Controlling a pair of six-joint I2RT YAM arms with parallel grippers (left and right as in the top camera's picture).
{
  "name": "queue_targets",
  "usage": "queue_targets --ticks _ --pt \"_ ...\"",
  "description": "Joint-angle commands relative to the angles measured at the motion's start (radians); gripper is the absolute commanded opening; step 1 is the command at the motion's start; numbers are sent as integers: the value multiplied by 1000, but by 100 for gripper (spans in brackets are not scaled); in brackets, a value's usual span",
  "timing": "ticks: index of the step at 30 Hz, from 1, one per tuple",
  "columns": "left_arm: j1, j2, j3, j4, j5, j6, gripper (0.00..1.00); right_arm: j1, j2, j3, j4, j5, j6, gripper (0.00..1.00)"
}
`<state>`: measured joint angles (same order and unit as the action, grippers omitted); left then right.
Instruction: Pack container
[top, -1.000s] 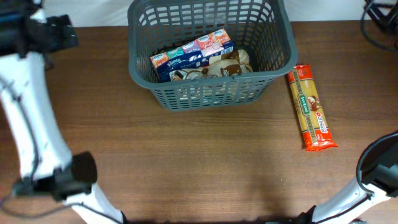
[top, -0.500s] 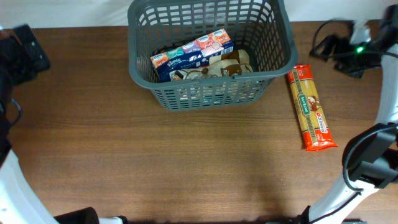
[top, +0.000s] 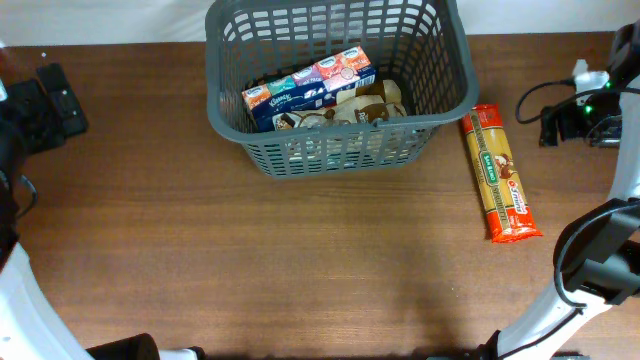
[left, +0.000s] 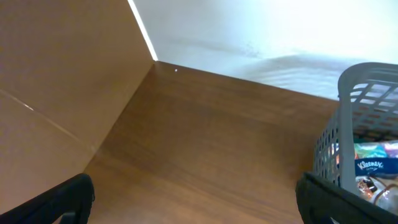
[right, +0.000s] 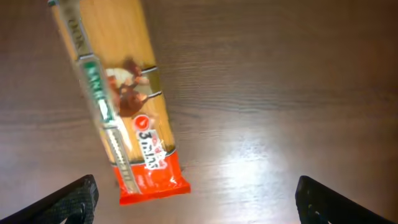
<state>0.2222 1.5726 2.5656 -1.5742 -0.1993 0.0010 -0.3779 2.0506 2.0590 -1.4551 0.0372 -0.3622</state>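
Note:
The container (top: 335, 150) is a dark grey slotted basket at the back middle of the table, also at the right edge of the left wrist view (left: 367, 118). Inside lie a blue tissue pack (top: 305, 88) and a brown packet (top: 360, 108). A long orange and red pasta packet (top: 500, 172) lies on the table right of the basket, and in the right wrist view (right: 121, 99). My right gripper (top: 553, 122) hovers open just right of that packet, its jaws (right: 202, 208) wide and empty. My left gripper (top: 45, 108) is open at the far left, its jaws (left: 199, 208) empty over bare wood.
A tan board (left: 56, 81) stands along the table's left edge, with a white backdrop (left: 267, 31) behind. Cables trail from the right arm (top: 600, 270) at the right edge.
The right gripper has come in from the back right and moved nearer, beside the pasta packet. The left gripper has swung out to the far left edge. Both stayed open.

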Motion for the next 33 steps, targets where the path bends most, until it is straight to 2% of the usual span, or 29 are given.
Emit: queue_targets --ticks 1,6,11,14,20,26,33 --pt "2 -6 0 -19 -7 42 99 10 17 -84 1 -116 -176 99" --pt "2 -50 -34 -70 -7 41 99 11 17 -257 36 -152 -216 99" --pt "2 -185 -174 -55 -25 42 99 12 17 -352 57 -256 -322 99" --pt "1 -361 -392 28 -52 82 99 12 17 -355 72 -259 -364 99" --pt "2 -533 -773 207 -83 106 99 12 17 -355 88 -266 -367 99" --pt "2 -550 -1130 438 -78 106 99 10 17 -354 89 -283 -367 99" --pt "3 -518 -1366 665 -63 106 99 8 17 -354 84 -288 -367 99"
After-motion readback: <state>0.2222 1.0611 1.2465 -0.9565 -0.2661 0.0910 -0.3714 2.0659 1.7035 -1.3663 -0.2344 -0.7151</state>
